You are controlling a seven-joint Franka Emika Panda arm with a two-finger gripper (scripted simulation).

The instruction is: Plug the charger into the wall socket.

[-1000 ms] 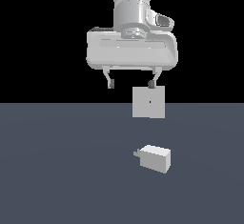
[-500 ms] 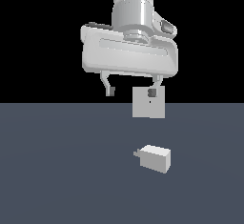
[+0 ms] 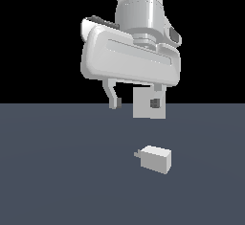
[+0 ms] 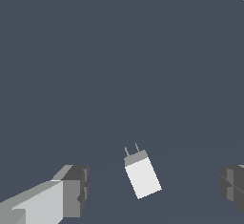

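Observation:
The charger is a small light grey-white block lying on the dark floor, its short prongs pointing to the exterior view's left. In the wrist view the charger lies below and between my two fingers, apart from both. My gripper hangs open above the charger with nothing in it. The wall socket is a flat upright square plate with a small dark hole, standing behind the gripper. One finger overlaps the plate's upper right part. The wrist view does not show the socket.
The dark grey floor spreads flat around the charger. The large white hand body fills the upper middle of the exterior view against a black background.
The gripper has come down and looms larger, closer to the charger. Its fingers stay spread. The charger and the socket have not moved.

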